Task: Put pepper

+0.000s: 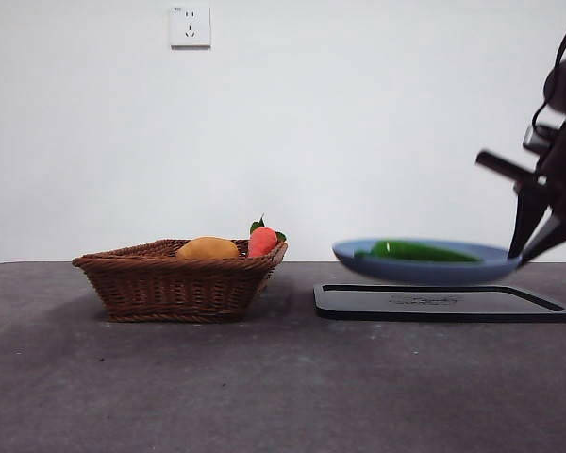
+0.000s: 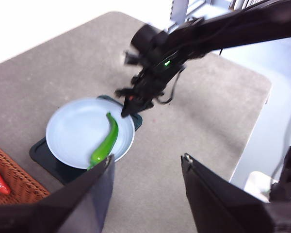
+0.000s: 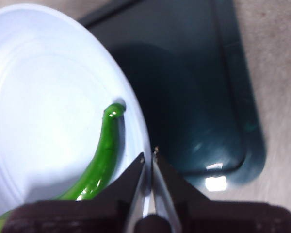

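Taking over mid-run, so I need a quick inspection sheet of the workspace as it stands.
Surface: grey table, black tray at one side.
Job's things: pepper lies in the blue plate; the plate is lifted off the tray.
Clutter: wicker basket holding an orange-yellow fruit and a red fruit with green leaves.
Grippers: right gripper shut on the plate's rim; left gripper open, apart from the plate.
Cables: black cable looping on the right arm.
Surroundings: white wall, wall socket.
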Robot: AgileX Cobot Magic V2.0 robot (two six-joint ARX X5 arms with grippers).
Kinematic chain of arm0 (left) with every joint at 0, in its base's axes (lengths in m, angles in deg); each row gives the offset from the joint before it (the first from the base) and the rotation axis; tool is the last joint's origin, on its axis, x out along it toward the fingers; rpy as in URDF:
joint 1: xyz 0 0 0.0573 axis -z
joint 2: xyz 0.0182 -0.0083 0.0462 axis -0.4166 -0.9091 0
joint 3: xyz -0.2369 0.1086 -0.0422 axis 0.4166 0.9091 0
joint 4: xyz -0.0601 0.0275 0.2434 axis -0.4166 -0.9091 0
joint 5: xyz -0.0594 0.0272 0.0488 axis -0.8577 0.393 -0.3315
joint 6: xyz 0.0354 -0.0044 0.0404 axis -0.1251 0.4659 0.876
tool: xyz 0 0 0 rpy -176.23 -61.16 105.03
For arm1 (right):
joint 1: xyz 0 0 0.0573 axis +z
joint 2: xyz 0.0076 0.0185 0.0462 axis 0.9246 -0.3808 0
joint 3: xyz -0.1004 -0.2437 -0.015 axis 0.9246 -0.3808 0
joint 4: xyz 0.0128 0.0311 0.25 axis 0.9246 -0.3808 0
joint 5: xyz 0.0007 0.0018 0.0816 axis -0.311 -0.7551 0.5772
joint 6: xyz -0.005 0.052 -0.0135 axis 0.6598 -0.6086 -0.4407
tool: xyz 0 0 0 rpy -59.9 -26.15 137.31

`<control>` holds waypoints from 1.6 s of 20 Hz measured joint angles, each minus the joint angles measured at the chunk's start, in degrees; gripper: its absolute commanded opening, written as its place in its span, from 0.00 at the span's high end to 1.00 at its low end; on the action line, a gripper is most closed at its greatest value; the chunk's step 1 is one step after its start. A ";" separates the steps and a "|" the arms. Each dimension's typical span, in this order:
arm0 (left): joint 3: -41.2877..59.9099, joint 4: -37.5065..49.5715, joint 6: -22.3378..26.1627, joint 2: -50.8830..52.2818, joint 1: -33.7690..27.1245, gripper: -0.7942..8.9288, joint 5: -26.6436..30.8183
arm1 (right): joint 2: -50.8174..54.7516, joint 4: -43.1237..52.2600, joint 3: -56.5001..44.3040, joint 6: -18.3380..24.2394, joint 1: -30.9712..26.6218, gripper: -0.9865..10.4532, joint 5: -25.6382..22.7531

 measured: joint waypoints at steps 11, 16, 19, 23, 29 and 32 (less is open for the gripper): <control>0.00 -3.30 -0.48 1.22 0.00 0.66 0.15 | -5.11 4.35 1.40 -0.59 -1.07 0.91 -1.38; 0.00 -3.30 -0.46 1.22 0.00 0.66 0.85 | -5.11 4.04 1.40 -0.57 -1.07 0.80 -1.14; 0.00 -3.32 -0.48 1.22 0.00 0.66 0.85 | -5.07 2.64 1.40 -0.09 -1.18 0.75 -1.18; 0.00 -3.56 -0.46 1.22 0.00 0.66 1.57 | 1.27 -1.18 1.38 2.60 -1.77 0.74 -1.40; 0.00 -6.45 -0.44 1.22 0.00 0.67 4.48 | 22.49 -12.11 1.57 9.03 -0.79 0.74 0.11; 0.00 -7.19 -0.44 1.22 0.00 0.67 4.50 | 34.25 -20.46 1.57 12.92 2.38 0.74 0.33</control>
